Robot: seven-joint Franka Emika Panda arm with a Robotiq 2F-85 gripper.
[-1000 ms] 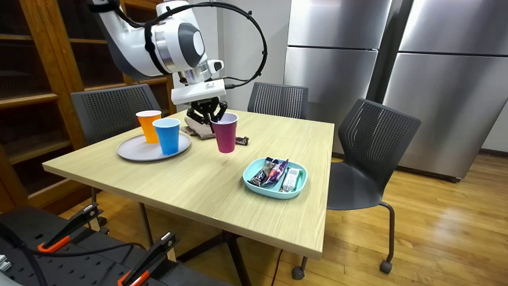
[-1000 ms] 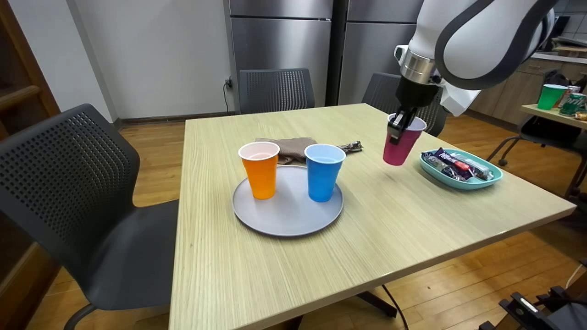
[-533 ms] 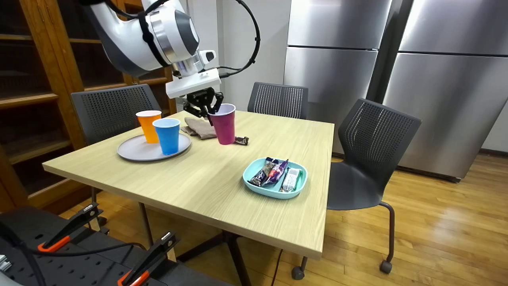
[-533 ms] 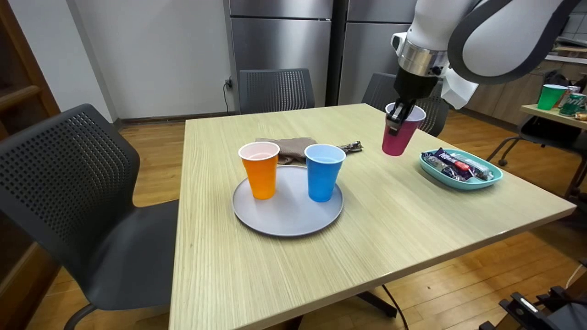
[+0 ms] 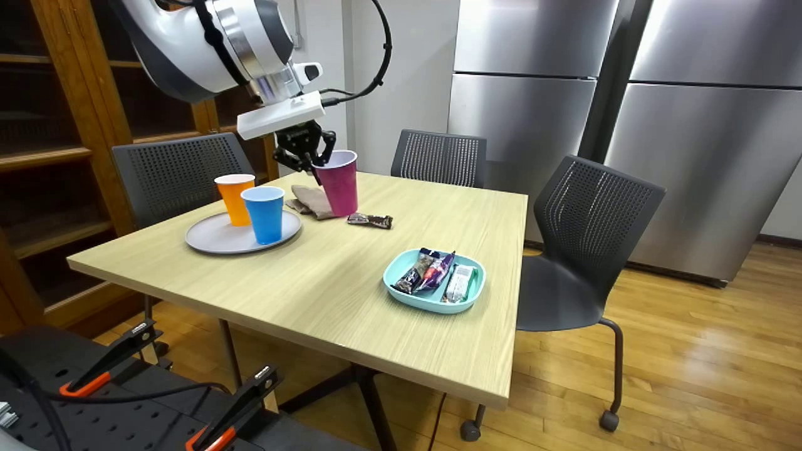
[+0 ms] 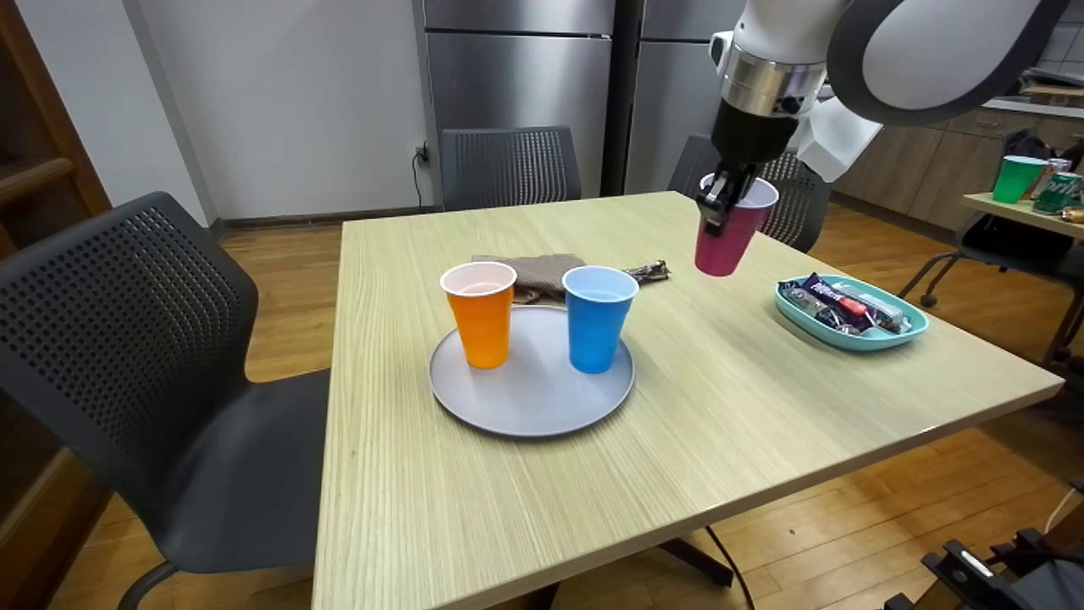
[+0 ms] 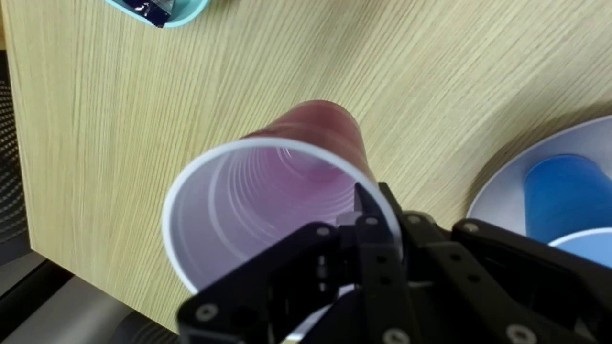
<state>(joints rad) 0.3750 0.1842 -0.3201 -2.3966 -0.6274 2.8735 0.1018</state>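
Note:
A magenta cup with a white inside hangs slightly tilted above the table, as both exterior views show. My gripper is shut on its wall at the rim, one finger inside the cup and one outside. In an exterior view the same cup is partly covered by the gripper. An orange cup and a blue cup stand upright on a grey round plate. In the wrist view, the blue cup shows at the right.
A brown cloth and a dark wrapped bar lie on the table behind the plate. Several wrapped snacks rest in a teal tray near a table edge. Dark chairs stand around the table.
My gripper and the magenta cup have risen and shifted leftward in both exterior views. More of the wrapped bar behind the cup is now visible. The grip stays closed throughout.

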